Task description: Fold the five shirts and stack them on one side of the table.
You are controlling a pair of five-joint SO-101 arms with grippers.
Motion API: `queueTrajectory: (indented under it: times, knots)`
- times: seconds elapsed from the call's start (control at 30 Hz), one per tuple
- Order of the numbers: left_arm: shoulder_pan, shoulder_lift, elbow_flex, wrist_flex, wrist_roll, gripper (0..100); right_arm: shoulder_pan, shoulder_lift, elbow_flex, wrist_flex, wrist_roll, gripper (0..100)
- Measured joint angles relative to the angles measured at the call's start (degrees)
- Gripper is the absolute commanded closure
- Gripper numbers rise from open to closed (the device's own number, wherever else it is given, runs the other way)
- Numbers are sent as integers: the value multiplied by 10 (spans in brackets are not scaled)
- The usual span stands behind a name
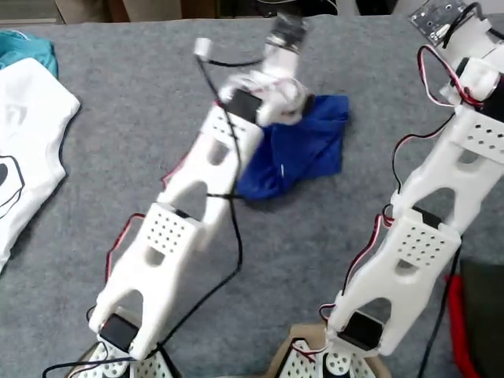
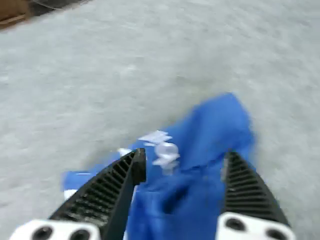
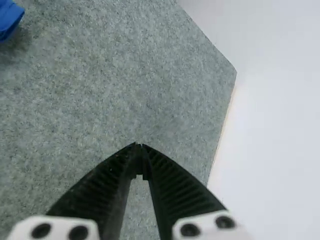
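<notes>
No text, number or sign can be read anywhere. The white shirt at the left edge of the counter carries a black graphic, cut off by the frame edge, with no letters that can be made out. The blue shirt near the middle of the counter shows a small white patch, perhaps a tag or print, too blurred to read.
</notes>
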Motion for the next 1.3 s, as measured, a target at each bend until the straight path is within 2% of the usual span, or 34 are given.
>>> queueTrajectory:
  times: [0.17, 0.33, 0.5, 0.67, 0.77, 0.97, 1.23, 1.3]
  knots:
    - [-63, 2, 4, 5, 0, 960, -68, 6, 0, 1, -21, 989]
    - [-71, 40, 46, -22, 0, 972, -171, 35, 31, 2, -135, 989]
    - [-70, 86, 52, -49, 0, 972, -242, 38, 119, 2, -237, 989]
    - [-76, 98, 53, -55, -10, 972, -289, 18, 222, 2, -254, 987]
    - [-85, 99, 57, -55, -47, 972, -316, -10, 302, 2, -262, 929]
    - [-94, 99, 68, -55, -70, 972, -331, -18, 386, -5, -283, 797]
    - [-104, 99, 69, -41, -70, 971, -331, -18, 410, -46, -326, 789]
    - [-117, 99, 61, -27, -70, 922, -333, -18, 410, -53, -345, 789]
